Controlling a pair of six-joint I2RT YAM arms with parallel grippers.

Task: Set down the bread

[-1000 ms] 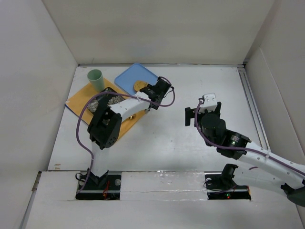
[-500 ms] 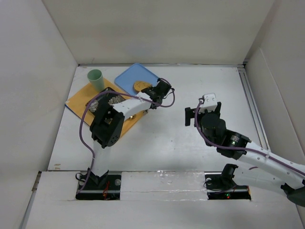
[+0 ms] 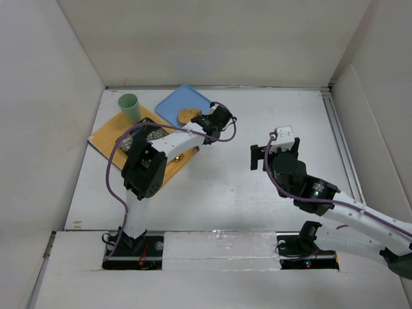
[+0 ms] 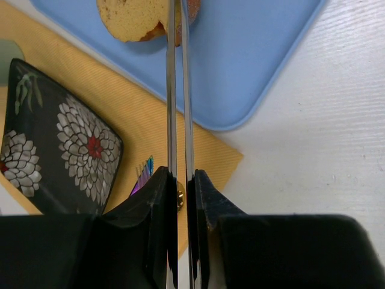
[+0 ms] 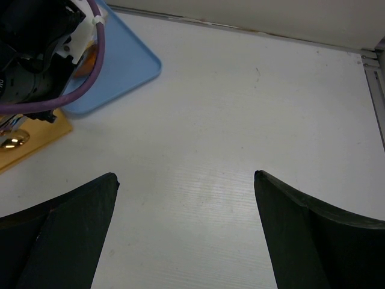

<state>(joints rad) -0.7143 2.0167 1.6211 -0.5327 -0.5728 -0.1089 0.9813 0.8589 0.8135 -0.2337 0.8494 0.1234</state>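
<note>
The bread (image 3: 187, 114) is a small round golden slice over the blue tray (image 3: 172, 103) at the back left. It also shows at the top of the left wrist view (image 4: 135, 18), over the tray (image 4: 252, 66). My left gripper (image 3: 209, 121) (image 4: 180, 180) is shut on thin metal tongs (image 4: 170, 108). The two blades of the tongs lie almost together and reach the bread's edge. I cannot tell whether the bread rests on the tray or hangs just above it. My right gripper (image 3: 275, 149) (image 5: 186, 180) is open and empty over bare table at the centre right.
An orange mat (image 3: 106, 136) lies left of the tray. It carries a dark floral square plate (image 3: 145, 135) (image 4: 66, 150) and a green cup (image 3: 129, 106). A small gold piece of cutlery (image 5: 12, 142) lies at the mat's near edge. White walls enclose the table.
My left wrist has shifted slightly toward the back, and the bread has barely moved over the blue tray. The right arm has not moved.
</note>
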